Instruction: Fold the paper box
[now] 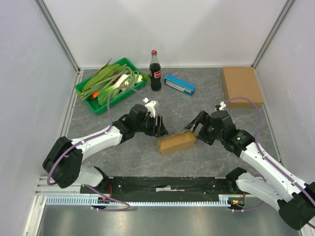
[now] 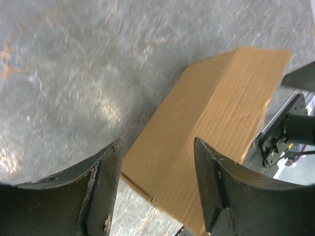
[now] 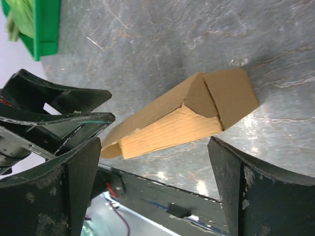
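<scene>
The paper box (image 1: 177,142) is a brown cardboard carton with its right end flap still open, lying on the grey table between both arms. In the left wrist view the box (image 2: 221,98) runs away from my left gripper (image 2: 157,147), whose jaws stand apart around its near corner without pressing it. From above, the left gripper (image 1: 160,129) is at the box's left end. The right gripper (image 1: 195,129) is at its right end. Its fingers are spread wide in the right wrist view, and the box (image 3: 187,118) with its open end flap lies just beyond that gripper (image 3: 153,147), untouched.
A green tray (image 1: 93,101) of leeks and vegetables stands at the back left. Beside it are a cola bottle (image 1: 155,71) and a blue packet (image 1: 179,84). A flat cardboard piece (image 1: 241,86) lies at the back right. White walls enclose the table, and a black rail (image 1: 162,186) runs along the near edge.
</scene>
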Robot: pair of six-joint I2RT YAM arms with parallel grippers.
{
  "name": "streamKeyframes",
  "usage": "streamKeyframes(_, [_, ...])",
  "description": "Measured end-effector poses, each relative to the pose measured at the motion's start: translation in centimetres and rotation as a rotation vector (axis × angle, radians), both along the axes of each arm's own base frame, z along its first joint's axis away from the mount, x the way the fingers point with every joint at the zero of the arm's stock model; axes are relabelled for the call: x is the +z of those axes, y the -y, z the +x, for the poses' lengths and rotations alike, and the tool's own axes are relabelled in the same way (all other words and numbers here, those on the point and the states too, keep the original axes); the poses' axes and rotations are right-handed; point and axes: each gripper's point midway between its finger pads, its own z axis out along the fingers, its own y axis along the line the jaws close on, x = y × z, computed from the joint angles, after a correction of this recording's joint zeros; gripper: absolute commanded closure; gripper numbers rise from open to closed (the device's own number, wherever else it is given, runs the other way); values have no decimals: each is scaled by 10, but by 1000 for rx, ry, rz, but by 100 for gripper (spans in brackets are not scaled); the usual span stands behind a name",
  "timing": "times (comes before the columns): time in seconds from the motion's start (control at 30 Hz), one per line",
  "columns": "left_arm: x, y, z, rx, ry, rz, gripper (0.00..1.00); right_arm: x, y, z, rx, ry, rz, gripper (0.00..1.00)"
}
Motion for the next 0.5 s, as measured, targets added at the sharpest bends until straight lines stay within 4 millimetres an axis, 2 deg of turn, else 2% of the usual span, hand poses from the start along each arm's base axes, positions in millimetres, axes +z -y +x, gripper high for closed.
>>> streamKeyframes(0.1, [21, 10, 13, -12, 17, 6, 40, 4, -5, 1, -29, -6, 67, 2])
streamKeyframes(0.13, [31, 15, 19, -16, 33, 1, 50, 4, -5, 0, -40, -8, 79, 2])
streamKeyframes(0.2, [51, 24, 32, -27, 71, -11, 56, 3, -4, -3, -60, -14, 101, 11])
streamKeyframes(0.23, [60, 29, 37, -33, 90, -19, 60, 1, -2, -4, -70, -18, 110, 17])
streamKeyframes(0.27, [67, 33, 41, -44, 105, -27, 63, -1, -1, -6, -77, -22, 114, 33])
streamKeyframes(0.3, [73, 38, 44, -57, 117, -35, 73, -3, 0, -8, -88, -28, 124, 41])
streamKeyframes(0.33, [77, 43, 45, -80, 118, -46, 77, -5, 2, -11, -94, -33, 125, 47])
streamKeyframes(0.37, [78, 48, 45, -100, 112, -56, 83, -7, 4, -13, -94, -38, 122, 61])
streamKeyframes(0.43, [75, 60, 44, -157, 83, -72, 86, -11, 9, -19, -92, -43, 101, 67])
streamKeyframes(0.5, [64, 69, 39, -201, 42, -75, 88, -14, 13, -23, -69, -36, 62, 78])
